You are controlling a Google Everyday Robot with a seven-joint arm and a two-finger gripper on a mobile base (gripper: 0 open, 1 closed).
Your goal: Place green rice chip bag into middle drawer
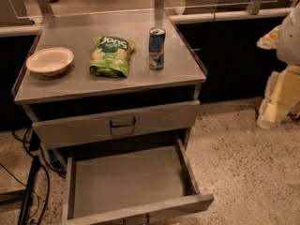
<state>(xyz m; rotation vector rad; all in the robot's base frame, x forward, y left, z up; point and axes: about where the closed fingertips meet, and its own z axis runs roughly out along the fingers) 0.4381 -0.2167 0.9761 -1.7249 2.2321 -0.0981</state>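
Observation:
The green rice chip bag (111, 55) lies flat on the steel cabinet top (75, 86), between a bowl and a can. The middle drawer (129, 179) is pulled wide open below; its flat grey bottom holds nothing. The upper drawer (79, 128) with the dark loop handle (123, 123) is slightly out. My gripper (268, 118) hangs at the far right edge, pale yellow and white, off to the side of the cabinet, above the floor and well away from the bag.
A cream bowl (49, 61) sits at the left of the top, and a blue drink can (156, 48) stands right of the bag. Black cables (33, 186) lie on the floor at the left. Speckled floor (243, 172) stretches to the right of the drawer.

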